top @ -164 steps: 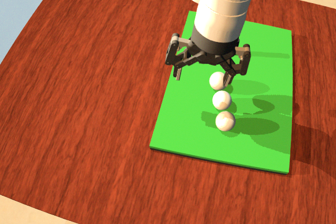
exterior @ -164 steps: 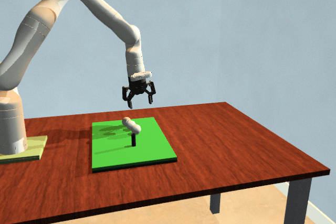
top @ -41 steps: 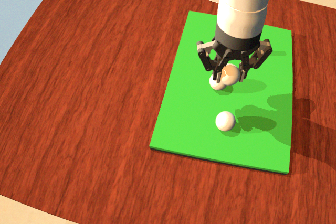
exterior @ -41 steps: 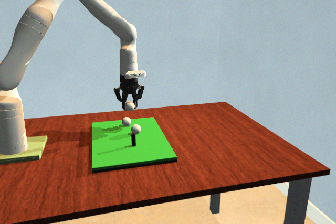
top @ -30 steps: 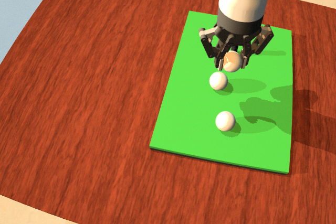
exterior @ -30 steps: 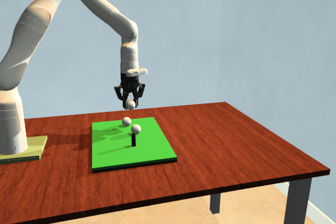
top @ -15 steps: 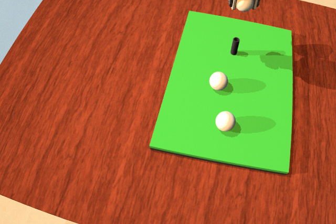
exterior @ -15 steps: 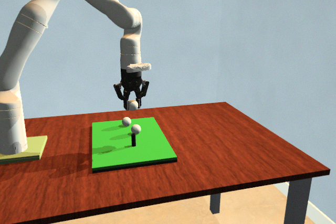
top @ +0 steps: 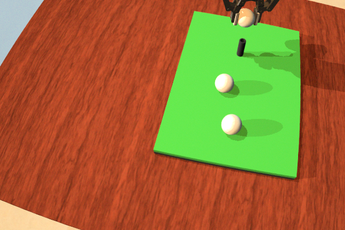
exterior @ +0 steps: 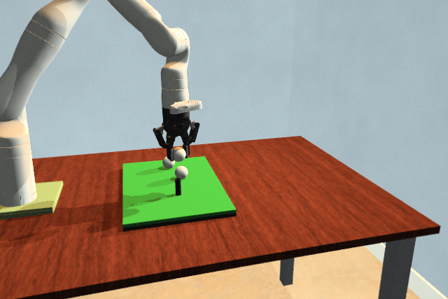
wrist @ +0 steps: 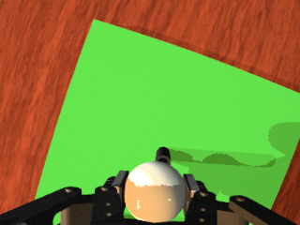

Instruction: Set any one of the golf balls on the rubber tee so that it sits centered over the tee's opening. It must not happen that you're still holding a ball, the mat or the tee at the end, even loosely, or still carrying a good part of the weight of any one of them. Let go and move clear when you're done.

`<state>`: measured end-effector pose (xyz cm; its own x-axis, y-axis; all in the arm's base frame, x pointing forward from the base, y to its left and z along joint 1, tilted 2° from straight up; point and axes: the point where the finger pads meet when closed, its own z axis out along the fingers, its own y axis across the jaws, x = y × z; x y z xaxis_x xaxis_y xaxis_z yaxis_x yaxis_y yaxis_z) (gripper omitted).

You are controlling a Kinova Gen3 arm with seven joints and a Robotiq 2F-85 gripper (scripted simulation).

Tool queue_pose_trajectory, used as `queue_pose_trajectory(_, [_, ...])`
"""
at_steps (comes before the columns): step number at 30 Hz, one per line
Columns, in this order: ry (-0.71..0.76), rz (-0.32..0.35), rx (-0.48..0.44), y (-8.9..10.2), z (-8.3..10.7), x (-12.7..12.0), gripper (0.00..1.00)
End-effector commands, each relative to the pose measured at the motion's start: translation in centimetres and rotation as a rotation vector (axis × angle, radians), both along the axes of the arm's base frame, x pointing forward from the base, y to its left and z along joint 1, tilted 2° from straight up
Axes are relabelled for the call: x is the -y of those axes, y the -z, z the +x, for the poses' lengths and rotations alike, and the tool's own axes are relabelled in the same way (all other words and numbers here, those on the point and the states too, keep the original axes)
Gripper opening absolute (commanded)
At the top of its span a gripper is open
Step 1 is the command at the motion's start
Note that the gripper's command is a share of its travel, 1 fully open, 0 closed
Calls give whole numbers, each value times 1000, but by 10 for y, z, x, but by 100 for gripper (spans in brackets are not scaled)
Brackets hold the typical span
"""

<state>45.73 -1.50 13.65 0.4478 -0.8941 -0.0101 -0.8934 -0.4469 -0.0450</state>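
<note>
My gripper [top: 246, 18] is shut on a white golf ball [top: 246, 17] and holds it in the air over the far part of the green mat [top: 234, 96]. The black rubber tee [top: 241, 47] stands upright on the mat with its opening empty. In the wrist view the held ball [wrist: 155, 191] fills the gap between the fingers, and the tee [wrist: 162, 153] shows just beyond its top edge. In the exterior view the held ball [exterior: 179, 153] hangs well above the tee [exterior: 178, 187].
Two more white golf balls [top: 224, 82] [top: 231, 124] rest on the mat, in a line with the tee toward the near edge. The mat lies on a red-brown wooden table [top: 83, 82]. The arm's base [exterior: 14, 165] stands at the table's left.
</note>
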Motion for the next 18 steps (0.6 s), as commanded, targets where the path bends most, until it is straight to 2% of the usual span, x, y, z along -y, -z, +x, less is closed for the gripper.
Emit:
queue_pose_trajectory(1, [7,-5,-21,22,-5,3,0])
queue_pose_trajectory(6, [7,-6,-21,38,-5,3,0])
queue_pose_trajectory(18, [7,-5,-21,44,-4,3,0])
